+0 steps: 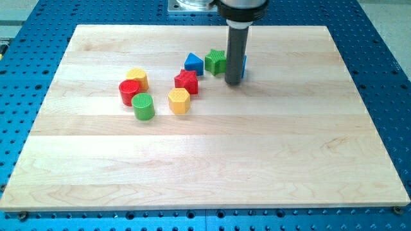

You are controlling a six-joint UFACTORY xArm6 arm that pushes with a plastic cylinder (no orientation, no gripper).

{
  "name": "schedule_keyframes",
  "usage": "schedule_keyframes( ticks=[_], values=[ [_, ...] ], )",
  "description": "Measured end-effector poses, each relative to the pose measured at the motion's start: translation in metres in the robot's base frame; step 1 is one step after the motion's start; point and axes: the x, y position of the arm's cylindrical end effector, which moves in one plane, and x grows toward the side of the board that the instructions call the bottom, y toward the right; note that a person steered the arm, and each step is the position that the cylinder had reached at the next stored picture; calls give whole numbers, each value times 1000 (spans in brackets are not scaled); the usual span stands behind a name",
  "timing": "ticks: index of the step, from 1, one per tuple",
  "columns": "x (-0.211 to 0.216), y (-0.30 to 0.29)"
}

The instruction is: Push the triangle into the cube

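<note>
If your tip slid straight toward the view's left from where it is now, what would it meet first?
Probably the green star, just left of my tip and maybe already touching; the blue triangle sits beyond it. The star lies slightly higher in view, so contact might only graze.

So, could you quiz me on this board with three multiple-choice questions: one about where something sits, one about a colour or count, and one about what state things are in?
1. Where is my tip relative to the green star block?
A. at the view's left of it
B. at the view's right of it, slightly lower
C. far below it, near the view's bottom

2. How many yellow blocks lie on the wooden board?
A. one
B. two
C. four

3. What is the state of the blue cube?
A. mostly hidden behind the rod
B. stacked on the blue triangle
C. off the board

Answers: 1 B, the rod's end sits just right of the star. 2 B, a yellow block up left and a yellow hexagon lower. 3 A, only a blue sliver shows beside the rod.
</note>
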Motion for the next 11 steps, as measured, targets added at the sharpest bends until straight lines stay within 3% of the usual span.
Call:
schedule_keyframes(
  ticks=[1,3,6,9,10,11],
  values=[
    [-23,3],
    [37,-39],
    [5,-109],
    [-61,-81],
    [-80,-101],
    [-83,-86]
  ],
)
